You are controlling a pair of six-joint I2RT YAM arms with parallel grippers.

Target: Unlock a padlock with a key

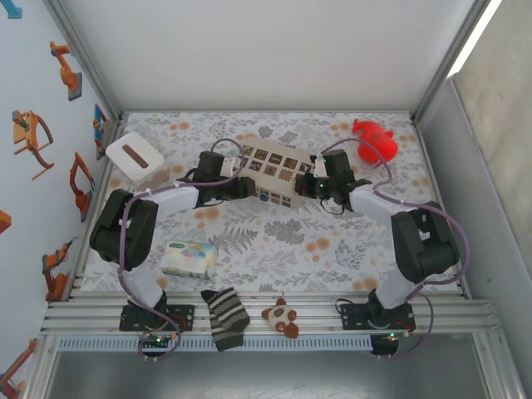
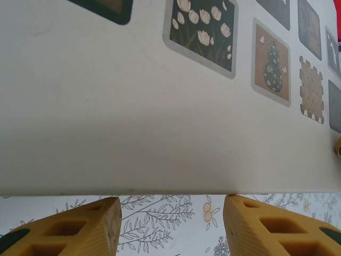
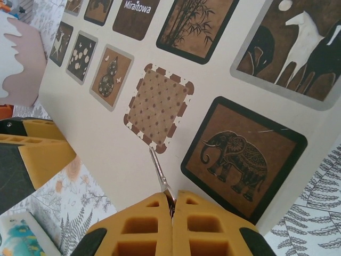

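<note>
Looking at your right claw [image 3: 171, 198], you see it clenched on the thin key [image 3: 159, 168], its tip against the patterned box [image 3: 106, 154]; your left claw [image 2: 171, 201] stands released at the box's left end.

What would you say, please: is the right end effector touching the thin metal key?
Touching. The right wrist view shows the right end effector shut on the thin metal key, its blade sticking out.
</note>
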